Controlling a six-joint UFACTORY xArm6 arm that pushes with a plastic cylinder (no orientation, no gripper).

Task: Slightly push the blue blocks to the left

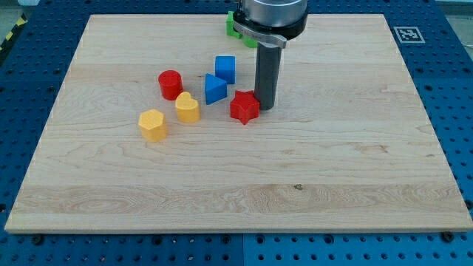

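Approaching: my tip (265,107), a bare rod w/ no jaws to open or close, touches red star block (244,107) at its right, blue cube (225,69) & blue triangle (215,89) just up-left, so next likely needs repositioning to their right, then short leftward nudge.
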